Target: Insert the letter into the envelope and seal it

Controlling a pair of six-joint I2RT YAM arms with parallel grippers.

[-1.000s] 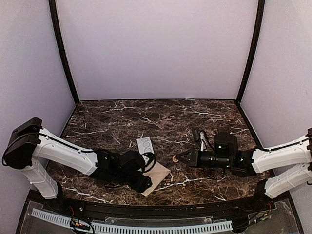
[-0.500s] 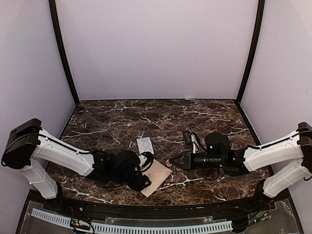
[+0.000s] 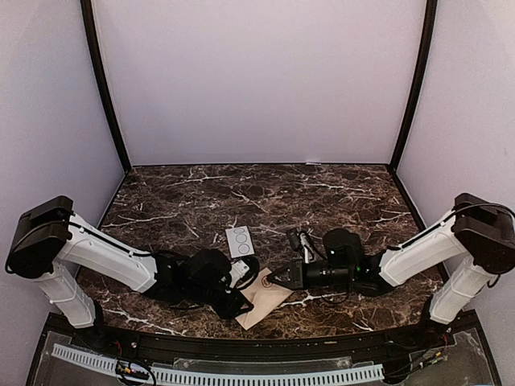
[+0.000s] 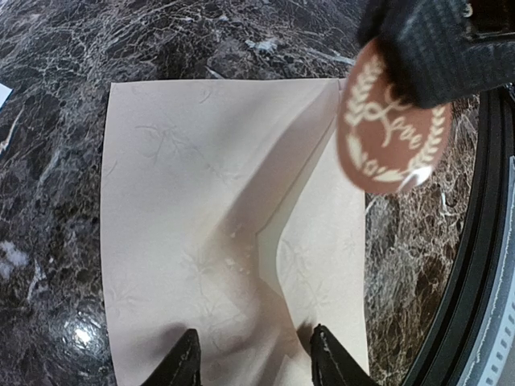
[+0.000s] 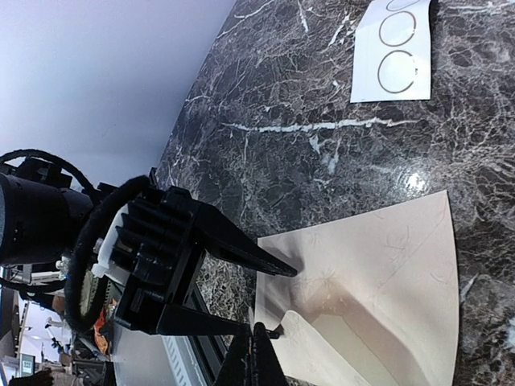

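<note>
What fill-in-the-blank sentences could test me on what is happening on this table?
1. The pinkish-tan paper envelope lies on the dark ____ table.
2. The right arm's jaws are shut on a round brown sticker bearing the word ____.
3. The left arm's jaws, open, rest their tips on the ____.
4. The small white rectangular card is printed with ____.
Missing words: marble; you; envelope; circles.

The round brown seal (image 4: 392, 129) shows "you" in script inside a laurel wreath.
</note>
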